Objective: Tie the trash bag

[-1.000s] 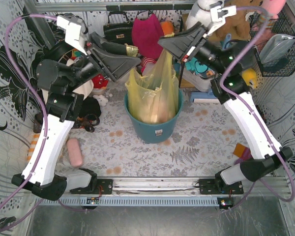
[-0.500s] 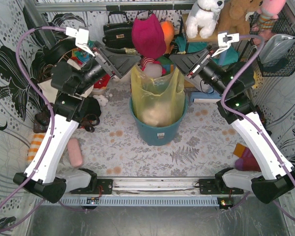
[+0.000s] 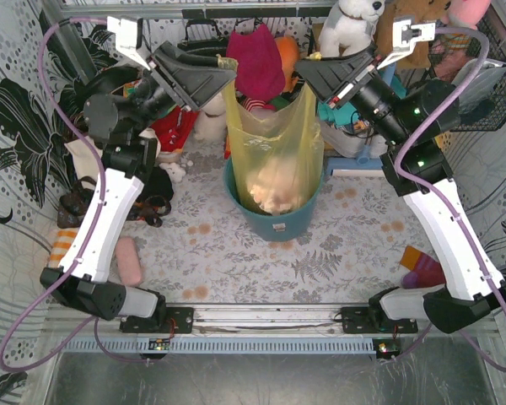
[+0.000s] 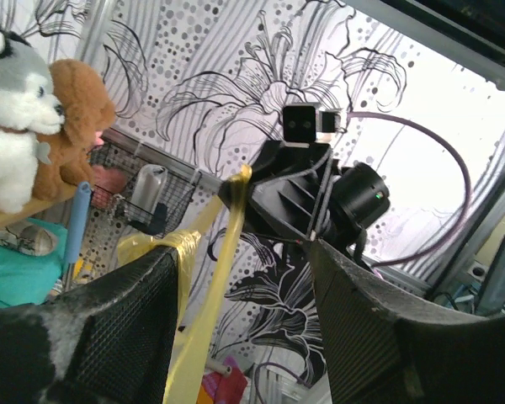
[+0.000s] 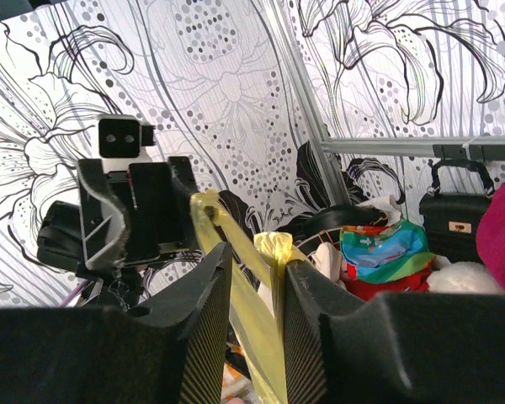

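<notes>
With both arms still raised, trash bag stretches up out of teal bin; right tool pinches its top, left tool jaws apart, plastic draped over one finger; knot unstarted.

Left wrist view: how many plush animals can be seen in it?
2. A grey-and-white husky sits at the left edge of the picture, and a brown bear is just right of it, touching it. More may be hidden beyond the frame.
</notes>
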You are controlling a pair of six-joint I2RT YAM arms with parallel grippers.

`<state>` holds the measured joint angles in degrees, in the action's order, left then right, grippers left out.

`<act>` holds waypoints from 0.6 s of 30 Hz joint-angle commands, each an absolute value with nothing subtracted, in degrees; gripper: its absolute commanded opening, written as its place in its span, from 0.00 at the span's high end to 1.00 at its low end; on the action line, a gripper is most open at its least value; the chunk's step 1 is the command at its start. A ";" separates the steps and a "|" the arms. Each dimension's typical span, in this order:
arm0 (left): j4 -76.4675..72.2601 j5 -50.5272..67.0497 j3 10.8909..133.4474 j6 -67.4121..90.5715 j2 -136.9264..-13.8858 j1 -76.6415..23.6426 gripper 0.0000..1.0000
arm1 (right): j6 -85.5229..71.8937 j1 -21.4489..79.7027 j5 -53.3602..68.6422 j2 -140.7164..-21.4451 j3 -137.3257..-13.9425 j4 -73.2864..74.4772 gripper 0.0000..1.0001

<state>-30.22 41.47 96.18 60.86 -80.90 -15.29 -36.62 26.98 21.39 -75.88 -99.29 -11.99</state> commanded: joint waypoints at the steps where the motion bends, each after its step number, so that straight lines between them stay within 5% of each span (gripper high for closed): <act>1: -37.53 42.54 90.85 62.94 -75.91 -14.83 0.33 | -37.90 27.06 20.02 -73.26 -95.55 -11.86 0.71; 7: -30.19 42.73 84.28 58.23 -70.90 -14.83 0.32 | -36.19 27.04 15.79 -68.74 -86.88 -6.05 0.70; 18: -12.02 43.29 88.71 47.23 -72.04 -14.91 0.33 | -33.52 27.01 18.63 -67.93 -88.63 5.28 0.65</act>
<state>-15.84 42.09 85.69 51.22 -71.05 -15.25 -34.92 26.98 17.08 -69.89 -86.89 2.33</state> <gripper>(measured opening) 0.671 0.323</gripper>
